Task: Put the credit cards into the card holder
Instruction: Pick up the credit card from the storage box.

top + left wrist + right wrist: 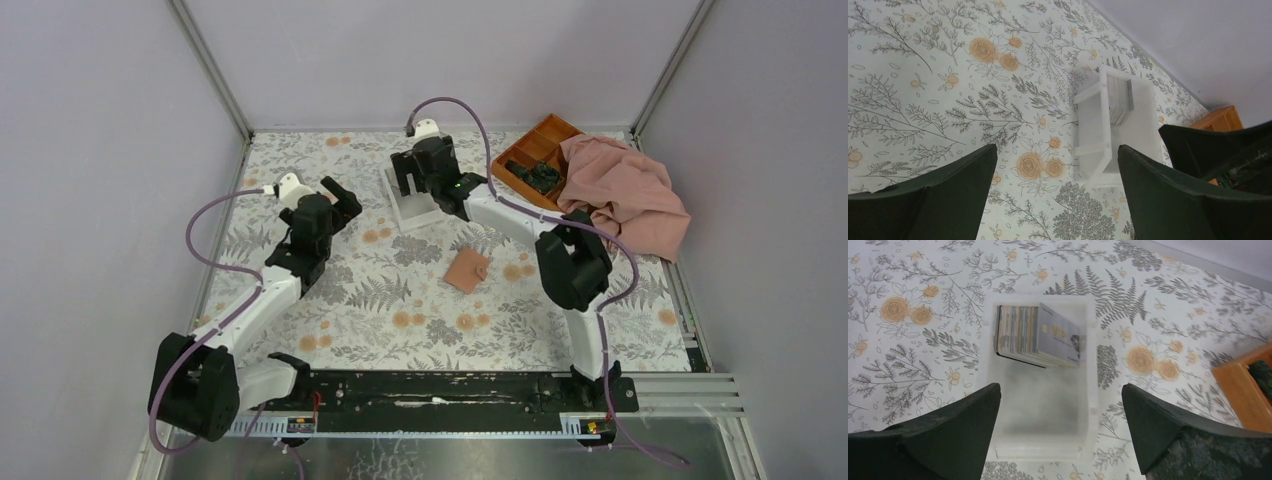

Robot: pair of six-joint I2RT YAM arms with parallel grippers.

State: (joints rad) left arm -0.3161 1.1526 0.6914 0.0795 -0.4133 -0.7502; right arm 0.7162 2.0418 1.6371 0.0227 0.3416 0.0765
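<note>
One table (400, 300), patterned with flowers. One pink cloth (625, 195) lies well right of the white box (408, 212), with one orange tray (535, 150) between cloth and box. Two grippers: the right gripper (1060, 390) hangs straight above the box, jaws spread wide and empty. The left gripper (1058, 150) hovers left of the box, equally wide and empty. One holder (466, 269) lies flat, nearer the arm bases than the box and apart from it. The cards (1038, 335) stand on edge at one end of the box, packed too tight to count. A clean pick probably means descending on the outermost, leaning card alone and pinching only it, so its neighbours stay put.
</note>
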